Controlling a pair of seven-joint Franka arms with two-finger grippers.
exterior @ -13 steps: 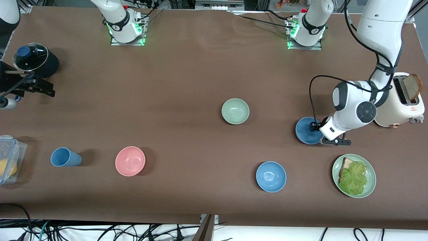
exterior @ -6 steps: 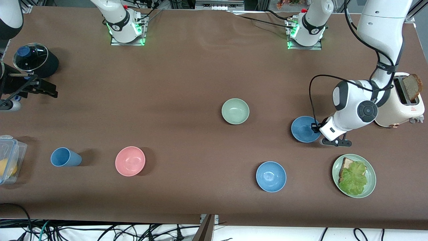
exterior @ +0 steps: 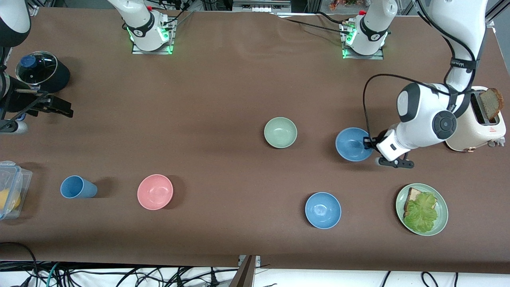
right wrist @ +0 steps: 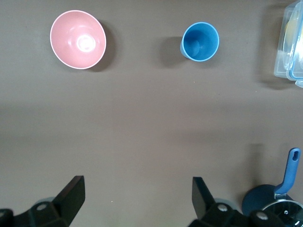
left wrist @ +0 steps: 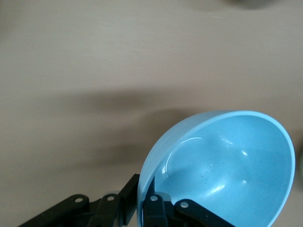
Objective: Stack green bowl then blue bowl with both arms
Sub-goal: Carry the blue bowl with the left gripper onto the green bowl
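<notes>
Toward the left arm's end of the table, left gripper clamped on the rim of the blue bowl, lifted and tilted over bare tabletop beside the green bowl; stacking not yet done, carry and drop into green left to do (a second blue bowl sits nearer the camera, untouched); glossy mid-blue, smooth inside, same size as the pale sage one; right gripper spread wide and holding nothing, waiting over the table near the pot.
</notes>
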